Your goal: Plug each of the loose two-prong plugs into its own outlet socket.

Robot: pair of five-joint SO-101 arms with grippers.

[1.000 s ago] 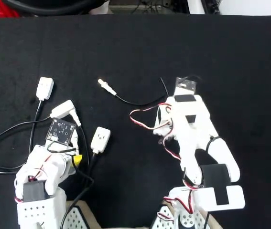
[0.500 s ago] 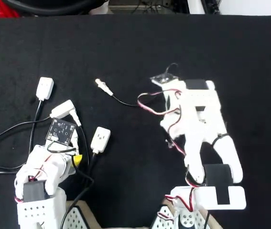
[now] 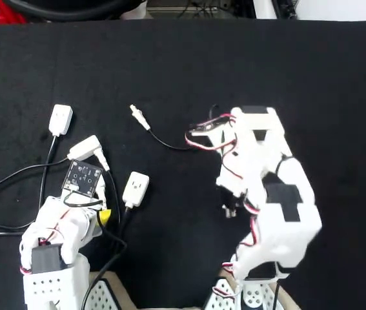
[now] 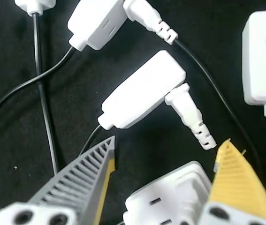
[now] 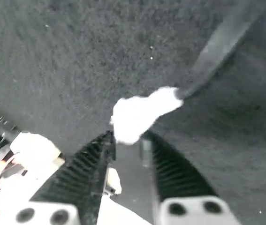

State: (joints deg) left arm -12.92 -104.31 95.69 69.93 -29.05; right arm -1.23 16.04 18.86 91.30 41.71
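A small white two-prong plug point(image 3: 139, 117) lies on the black table point(image 3: 312, 77), and its black cord point(image 3: 167, 143) runs toward my right arm point(image 3: 260, 161). In the right wrist view my right gripper point(image 5: 127, 137) is opening at a white plug point(image 5: 142, 114) with a black cord point(image 5: 222, 42), above the cloth. My left gripper point(image 4: 168, 143) stands open low over the table, with a white outlet socket point(image 4: 168, 201) between its grey finger point(image 4: 88, 173) and yellow finger point(image 4: 231, 180). Just beyond lies another socket point(image 4: 142, 91) with a white plug point(image 4: 191, 117) against its end.
More white sockets lie at the left: one at the far left point(image 3: 61, 119), one angled point(image 3: 84, 147) and one point(image 3: 135, 188) beside my left arm point(image 3: 60, 226). Black cords point(image 3: 44, 177) trail across the left side. The table's far half and right side are bare.
My right arm has folded back toward its base, dragging the cord. The plug lying on the table has slid slightly left. The left arm has kept still.
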